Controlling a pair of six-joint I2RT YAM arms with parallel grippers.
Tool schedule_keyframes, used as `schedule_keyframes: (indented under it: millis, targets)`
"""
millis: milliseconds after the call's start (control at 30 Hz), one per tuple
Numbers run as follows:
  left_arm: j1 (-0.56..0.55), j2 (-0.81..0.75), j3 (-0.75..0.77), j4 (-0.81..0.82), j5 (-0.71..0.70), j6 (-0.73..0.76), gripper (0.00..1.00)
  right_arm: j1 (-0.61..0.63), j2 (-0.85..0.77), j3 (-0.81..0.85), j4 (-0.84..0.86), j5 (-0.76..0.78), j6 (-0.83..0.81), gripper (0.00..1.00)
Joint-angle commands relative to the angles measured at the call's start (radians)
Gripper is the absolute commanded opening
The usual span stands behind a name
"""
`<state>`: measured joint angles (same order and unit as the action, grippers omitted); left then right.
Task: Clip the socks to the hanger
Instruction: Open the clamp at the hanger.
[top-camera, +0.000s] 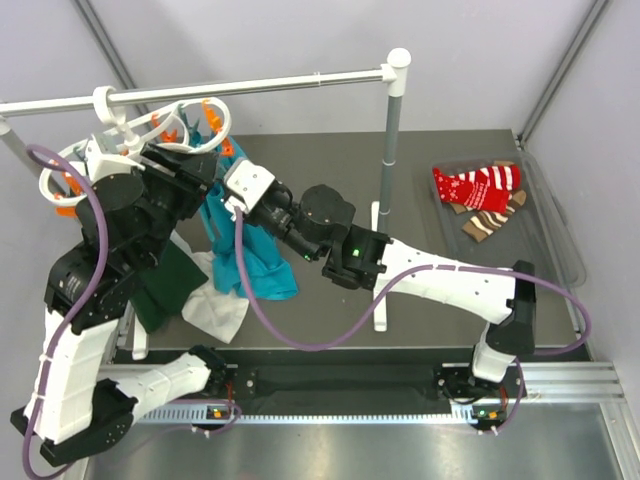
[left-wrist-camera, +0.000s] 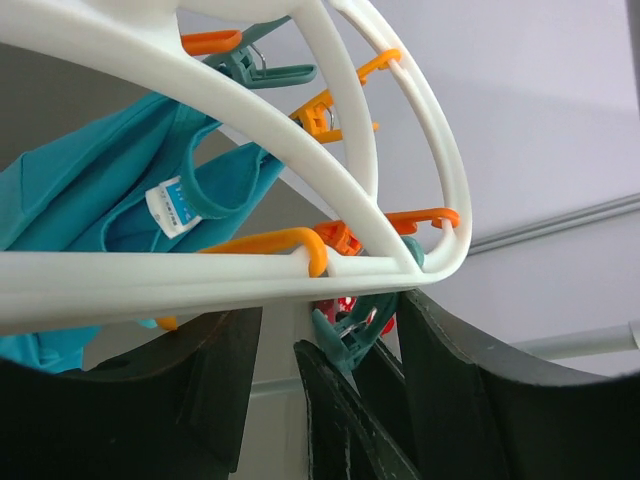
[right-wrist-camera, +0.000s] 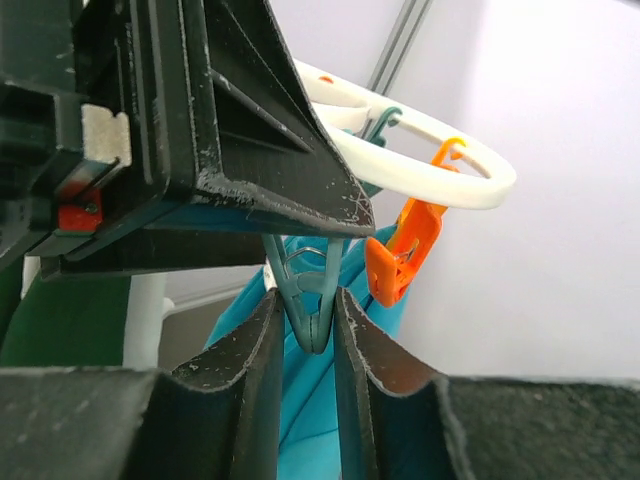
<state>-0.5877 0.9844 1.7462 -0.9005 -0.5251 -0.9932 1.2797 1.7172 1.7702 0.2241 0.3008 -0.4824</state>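
1. No sock is up yet. The socks (top-camera: 480, 195), the red pair lying over the brown pair, sit in a clear tray (top-camera: 560, 235) at the far right of the surface (top-camera: 320, 150), well apart from both hands.
2. The hanger (top-camera: 222, 125) is hooked on the rail (top-camera: 250, 85) at the far left. The only cloth on it is a teal garment (top-camera: 245, 255), which is not one of the socks.
3. The right hand (right-wrist-camera: 310, 305) is almost closed, its fingers pinching the tail of a teal clothespin (right-wrist-camera: 305, 270) that dangles under the ring. My read is that a peg is being worked with no sock there to feed into it, so all four socks remain to be fetched and clipped.
4. The left hand (left-wrist-camera: 325, 330) has its jaws wide apart. The white ring lies across its fingertips, and I see nothing clamped between them.
5. Only the overhead view shows the socks and the tray. In it both hands are buried among arms and ring, so neither grip can be read.
6. Both wrist views show the pinch on the peg. An orange clothespin (right-wrist-camera: 400, 255) hangs free just beside it.
7. Only the left wrist view shows the ring from beneath, along with the garment's label. It also shows a speck of red behind the peg that I can't identify.
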Motion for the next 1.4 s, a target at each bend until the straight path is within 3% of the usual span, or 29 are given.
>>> schedule_keyframes:
  millis: [0, 633, 933, 967, 1067, 1100, 1233, 1367]
  targets:
    - [0.003, -0.021, -0.002, 0.011, -0.088, -0.009, 0.61, 0.030, -0.061, -0.012, 0.075, 0.046, -0.077, 0.00]
    - [0.003, 0.019, -0.007, 0.083, -0.111, 0.039, 0.59, 0.079, 0.008, 0.008, 0.136, 0.090, -0.226, 0.00]
    - [0.003, 0.030, -0.005, 0.112, -0.093, 0.070, 0.29, 0.090, 0.032, 0.008, 0.179, 0.112, -0.280, 0.00]
    - [0.005, 0.030, -0.007, 0.110, -0.093, 0.071, 0.20, 0.089, 0.035, 0.008, 0.179, 0.121, -0.280, 0.01]
    - [0.003, 0.008, -0.028, 0.121, -0.096, 0.079, 0.01, 0.090, 0.024, -0.005, 0.175, 0.161, -0.271, 0.36]
    - [0.003, -0.003, -0.037, 0.138, -0.095, 0.082, 0.00, 0.090, 0.006, -0.014, 0.172, 0.179, -0.266, 0.56]
    - [0.003, -0.038, -0.083, 0.178, -0.069, 0.117, 0.00, 0.092, -0.083, -0.122, 0.137, 0.212, -0.194, 0.76]
    - [0.003, -0.056, -0.106, 0.199, -0.030, 0.168, 0.00, 0.089, -0.197, -0.208, 0.013, 0.209, -0.087, 0.85]
